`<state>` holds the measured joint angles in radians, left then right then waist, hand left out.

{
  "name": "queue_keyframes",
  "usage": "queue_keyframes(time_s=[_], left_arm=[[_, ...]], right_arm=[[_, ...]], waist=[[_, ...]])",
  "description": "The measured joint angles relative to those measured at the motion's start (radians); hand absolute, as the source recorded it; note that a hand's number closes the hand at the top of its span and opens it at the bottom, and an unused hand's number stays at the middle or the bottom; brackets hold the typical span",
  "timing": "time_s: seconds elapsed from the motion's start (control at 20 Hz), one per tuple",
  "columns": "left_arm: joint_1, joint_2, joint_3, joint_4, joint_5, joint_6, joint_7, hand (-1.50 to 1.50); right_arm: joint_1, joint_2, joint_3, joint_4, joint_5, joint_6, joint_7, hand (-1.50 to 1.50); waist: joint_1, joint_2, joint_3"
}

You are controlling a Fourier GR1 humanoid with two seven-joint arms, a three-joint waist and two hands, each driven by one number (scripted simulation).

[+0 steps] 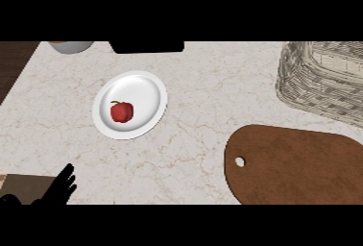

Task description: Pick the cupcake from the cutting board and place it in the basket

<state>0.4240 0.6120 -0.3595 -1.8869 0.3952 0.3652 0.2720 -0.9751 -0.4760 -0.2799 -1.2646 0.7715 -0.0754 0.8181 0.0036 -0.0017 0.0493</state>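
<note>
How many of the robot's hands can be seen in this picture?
1. The left hand rests at the lower left edge, its fingers pointing up. The right hand is out of view.

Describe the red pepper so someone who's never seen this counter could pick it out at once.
On the marble counter, find the white plate left of centre. The red pepper lies on it, toward its left side. It is the only red thing in view; the wicker basket and brown cutting board sit far right.
</note>
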Motion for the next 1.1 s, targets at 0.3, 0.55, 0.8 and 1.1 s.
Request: queue_keyframes(time_s=[0.3, 0.55, 0.8, 1.1], left_arm=[[0.02, -0.022, -0.001, 0.005, -0.008, -0.016, -0.015, 0.0], [0.026, -0.04, 0.009, 0.019, -0.015, -0.02, -0.012, 0.0], [0.039, -0.059, 0.014, 0.027, -0.03, -0.022, -0.017, 0.0], [0.041, -0.084, 0.031, 0.042, -0.038, -0.035, -0.025, 0.0]], right_arm=[[0.025, 0.001, -0.113, 0.103, -0.092, -0.088, -0.109, 1.5], [0.063, 0.002, -0.162, 0.162, -0.147, -0.123, -0.211, 1.5], [0.108, -0.024, -0.176, 0.236, -0.12, -0.166, -0.259, 1.5], [0.157, -0.094, -0.151, 0.333, -0.064, -0.148, -0.323, -1.5]], waist=[[0.006, 0.0, -0.001], [-0.001, -0.003, 0.001], [-0.004, 0.0, -0.004], [-0.004, -0.003, -0.007]])
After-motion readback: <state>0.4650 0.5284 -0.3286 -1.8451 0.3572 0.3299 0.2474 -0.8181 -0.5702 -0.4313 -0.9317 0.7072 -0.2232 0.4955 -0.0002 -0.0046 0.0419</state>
